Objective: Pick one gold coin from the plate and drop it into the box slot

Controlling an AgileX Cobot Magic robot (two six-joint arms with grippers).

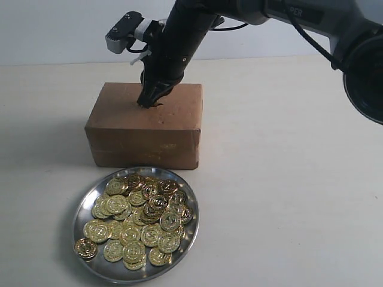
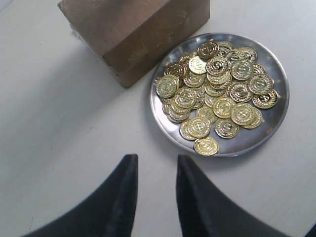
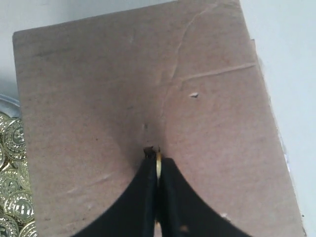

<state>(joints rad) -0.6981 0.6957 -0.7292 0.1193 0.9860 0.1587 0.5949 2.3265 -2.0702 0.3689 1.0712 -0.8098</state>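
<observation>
The brown cardboard box [image 1: 143,128] stands behind the steel plate [image 1: 85,210], which is heaped with several gold coins [image 1: 139,215]. My right gripper [image 1: 148,101] is down on the box top, shut on one gold coin [image 3: 158,163] held edge-on between its black fingers [image 3: 145,197]. The coin's upper edge sits at the dark box slot [image 3: 148,150], which the fingertips mostly cover. My left gripper [image 2: 155,165] hovers open over bare table near the plate [image 2: 173,131], its jaws apart with nothing between them. The box [image 2: 133,34] and coins [image 2: 217,91] show beyond it.
The pale tabletop [image 1: 287,179] spreads round the box and plate. The right arm [image 1: 191,30] slants down from the upper right over the box. One coin [image 1: 85,248] lies alone near the plate's rim.
</observation>
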